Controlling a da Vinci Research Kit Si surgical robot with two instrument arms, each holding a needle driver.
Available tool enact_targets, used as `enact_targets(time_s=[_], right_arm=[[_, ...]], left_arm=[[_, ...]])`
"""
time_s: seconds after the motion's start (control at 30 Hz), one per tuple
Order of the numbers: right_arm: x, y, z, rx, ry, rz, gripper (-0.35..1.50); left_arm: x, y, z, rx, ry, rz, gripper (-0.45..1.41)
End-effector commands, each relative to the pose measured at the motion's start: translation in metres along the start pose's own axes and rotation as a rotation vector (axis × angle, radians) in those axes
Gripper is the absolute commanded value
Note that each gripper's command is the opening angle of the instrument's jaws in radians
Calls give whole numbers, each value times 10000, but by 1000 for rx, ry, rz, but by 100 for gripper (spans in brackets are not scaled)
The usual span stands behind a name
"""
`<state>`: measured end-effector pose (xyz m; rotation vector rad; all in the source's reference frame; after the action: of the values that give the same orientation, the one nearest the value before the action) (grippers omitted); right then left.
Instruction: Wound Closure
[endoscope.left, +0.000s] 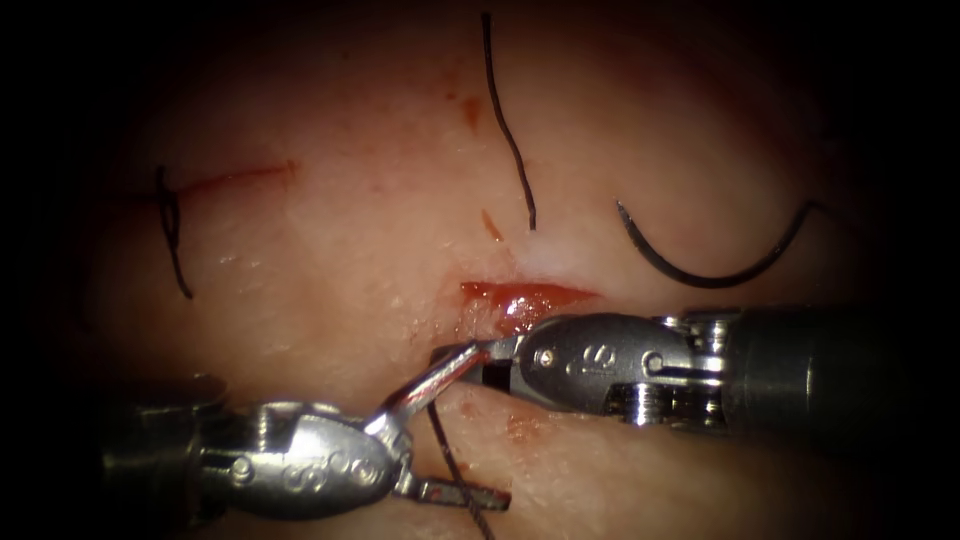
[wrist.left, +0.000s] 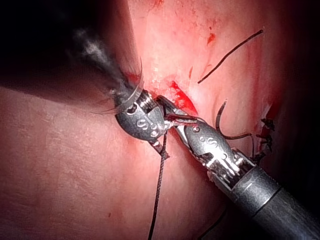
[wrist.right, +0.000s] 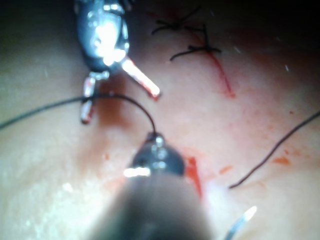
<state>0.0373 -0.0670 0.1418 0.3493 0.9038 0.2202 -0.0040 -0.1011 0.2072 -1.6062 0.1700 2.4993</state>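
The cut's open part (endoscope.left: 525, 297) is wet with red fluid in the middle of the tissue (endoscope.left: 330, 290). My right tool (endoscope.left: 490, 362) reaches in just below it, jaws shut on the dark thread (endoscope.left: 455, 465), which arcs away from its tip (wrist.right: 155, 136). My left tool (endoscope.left: 488, 426) stands open at the lower left, empty, with the thread passing between its jaws; one jaw tip touches the right tool's tip. The curved needle (endoscope.left: 700, 272) lies free on the tissue up and right of the open cut, held by neither tool and not in the tissue.
A tied stitch (endoscope.left: 170, 215) closes the thin red line of the cut (endoscope.left: 245, 177) at the far left. A loose thread end (endoscope.left: 508, 130) lies on the tissue above the open cut. Small red spots (endoscope.left: 471, 110) mark the tissue nearby.
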Motion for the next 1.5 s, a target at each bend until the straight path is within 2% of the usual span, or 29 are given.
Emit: enact_targets(time_s=[0.03, 0.2, 0.6, 0.7, 0.73, 0.77, 0.8, 0.87, 1.17, 1.23, 1.27, 1.33, 1.5], right_arm=[[-1, -2, 9, 2, 1, -1, -35], [-1, -2, 8, 2, 1, 11, -35], [-3, -1, 9, 5, 1, 45, -35], [-3, -1, 9, 5, 1, 51, -35], [-3, -1, 9, 5, -2, 51, -35], [-3, -2, 9, 6, -2, 51, -35], [-3, -2, 9, 6, -2, 51, -35], [-3, -3, 9, 6, -2, 50, -35], [-7, -8, 3, 31, 14, 44, -35], [-10, -10, -1, 28, 26, 42, 22], [-12, -10, -3, 12, 26, 35, 64], [-15, -12, -10, -13, 27, 28, 104], [-25, -13, -46, -12, 14, 15, 121]], left_arm=[[-3, 8, 5, -2, -1, 4, 71], [3, 13, 3, -3, -6, 26, 49], [22, 28, 8, -4, -3, 21, 61], [23, 29, 6, -4, -4, 21, 57], [23, 30, 5, -4, -4, 21, 51], [23, 31, 4, -6, -2, 22, 36], [24, 33, 2, -7, -3, 34, 14], [25, 36, -2, -7, 4, 53, -45], [19, 31, -23, 28, 76, 49, -45], [17, 29, -26, 22, 84, 43, -45], [17, 27, -27, 14, 92, 38, -45], [15, 23, -30, -3, 106, 14, -45], [15, 15, -35, -33, 162, -41, -45]])
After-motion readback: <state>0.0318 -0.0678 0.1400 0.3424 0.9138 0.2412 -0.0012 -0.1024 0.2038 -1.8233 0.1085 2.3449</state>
